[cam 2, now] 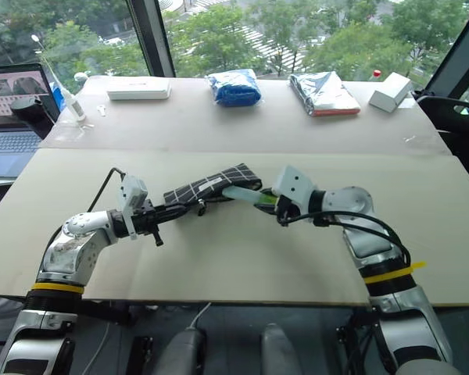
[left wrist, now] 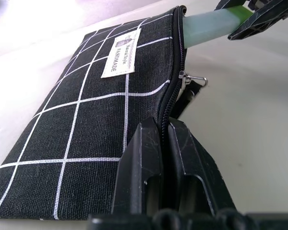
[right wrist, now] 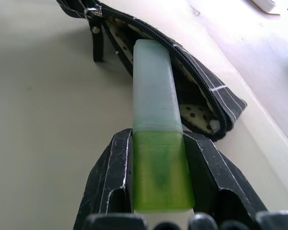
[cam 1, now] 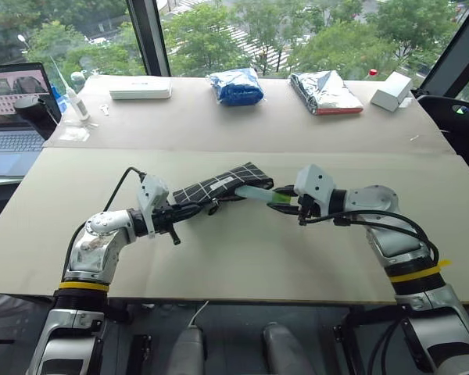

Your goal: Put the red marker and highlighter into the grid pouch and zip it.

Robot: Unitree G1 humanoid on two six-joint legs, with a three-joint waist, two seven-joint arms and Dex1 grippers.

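Plainly, grid pouch label reads "HANDMADE"

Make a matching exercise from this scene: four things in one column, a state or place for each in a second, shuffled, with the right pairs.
Things
1. highlighter
2. grid pouch
3. left gripper
4. blue bag

States or places
A. shut on the pouch's zipper edge
B. lying on the far table
C. unzipped, mouth open
D. held by its green end, pale tip at the pouch's mouth

Pairs: 1-D, 2-C, 3-A, 4-B

Black pouch with thin white grid lines (polka-dot lining inside); beside its mouth, a pale translucent highlighter with lime-green cap.
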